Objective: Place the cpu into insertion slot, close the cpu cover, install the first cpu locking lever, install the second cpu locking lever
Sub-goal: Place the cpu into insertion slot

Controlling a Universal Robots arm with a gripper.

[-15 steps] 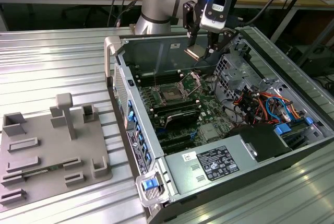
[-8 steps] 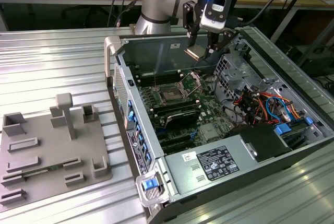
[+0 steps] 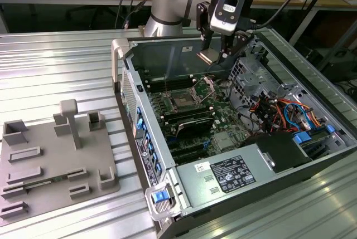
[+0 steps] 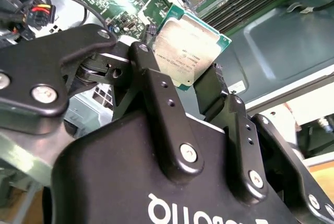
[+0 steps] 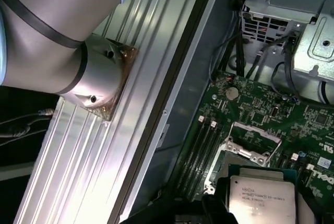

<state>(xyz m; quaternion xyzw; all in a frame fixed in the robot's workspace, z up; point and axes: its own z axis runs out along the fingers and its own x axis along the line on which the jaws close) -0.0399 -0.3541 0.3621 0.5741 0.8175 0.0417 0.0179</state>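
Ribbed metal table point(image 3: 56, 66), open computer case point(image 3: 146, 138) lying on it, grey fixture plate point(image 3: 53, 158) alongside

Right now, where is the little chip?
In the exterior view the cpu is gripped in the hand, in the air above the slot, slightly toward the exterior view's right.

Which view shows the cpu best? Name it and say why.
The second wrist view: the cpu faces the camera nearly whole, metal top clear, held in the end effector. The first wrist view shows the cpu cut off at the frame edge; the exterior view, a small square.
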